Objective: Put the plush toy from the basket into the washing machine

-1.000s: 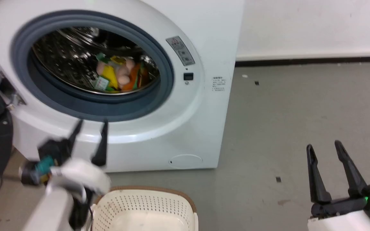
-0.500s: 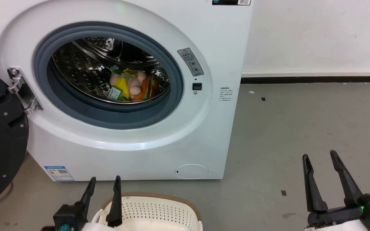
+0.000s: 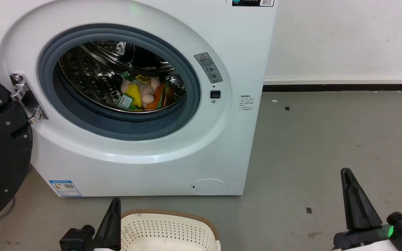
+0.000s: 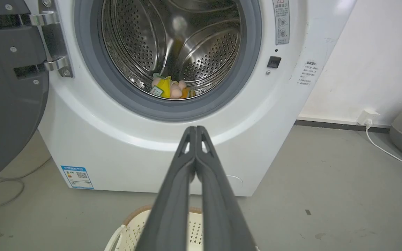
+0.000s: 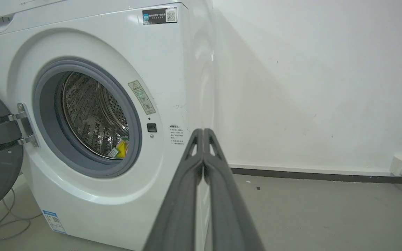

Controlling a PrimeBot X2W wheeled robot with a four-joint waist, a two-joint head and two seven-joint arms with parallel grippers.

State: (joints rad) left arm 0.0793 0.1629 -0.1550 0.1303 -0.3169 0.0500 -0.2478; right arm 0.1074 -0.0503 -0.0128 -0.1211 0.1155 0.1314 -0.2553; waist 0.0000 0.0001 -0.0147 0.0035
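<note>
- Plush toy (image 3: 141, 91): lies at the bottom of the steel drum (image 3: 82, 73) inside the washing machine (image 3: 222, 150), behind the grey ring. The transfer appears complete.
- Door (image 3: 2, 139): swung wide on its hinge, leaving the porthole free for loading.
- Basket (image 3: 173, 213): on the floor (image 3: 326, 139) just before the machine's front edge, a short reach from the porthole. Its visible part holds no toy.
- Left gripper (image 3: 116, 205): fingers pressed together, empty, beside the basket's left rim.
- Right gripper (image 3: 348, 177): fingers likewise together, empty, well apart over bare floor, outside the loading path.
</note>
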